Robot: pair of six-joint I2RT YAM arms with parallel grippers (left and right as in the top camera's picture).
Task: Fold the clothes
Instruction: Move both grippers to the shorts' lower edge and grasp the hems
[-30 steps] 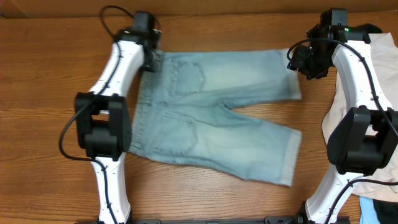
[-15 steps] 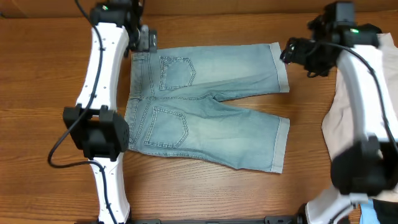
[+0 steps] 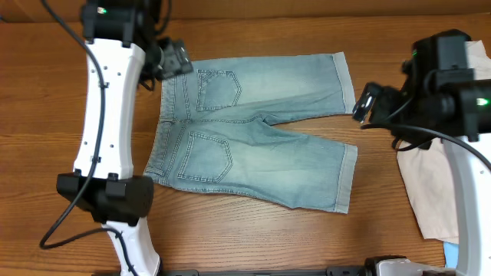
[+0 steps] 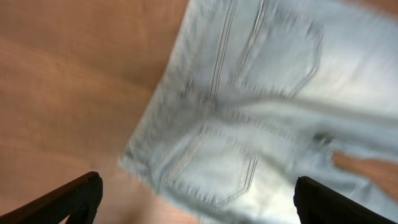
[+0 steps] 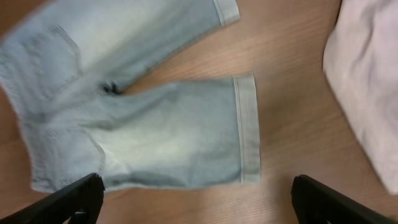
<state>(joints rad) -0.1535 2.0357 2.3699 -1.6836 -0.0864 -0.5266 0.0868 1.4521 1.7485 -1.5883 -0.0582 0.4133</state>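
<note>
Shorts (image 3: 261,157) flat, hems apart from shirt (image 3: 433,192)

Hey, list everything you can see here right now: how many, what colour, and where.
shorts: one, faded light blue, spread flat mid-table
shirt: one, off-white, at the table's right edge
blue item: one, blue, near right corner, too cut off to identify
table: one, brown wood, under everything
left gripper: one, black, open, by the waistband's far corner
right gripper: one, black, open, just right of the leg hems
</note>
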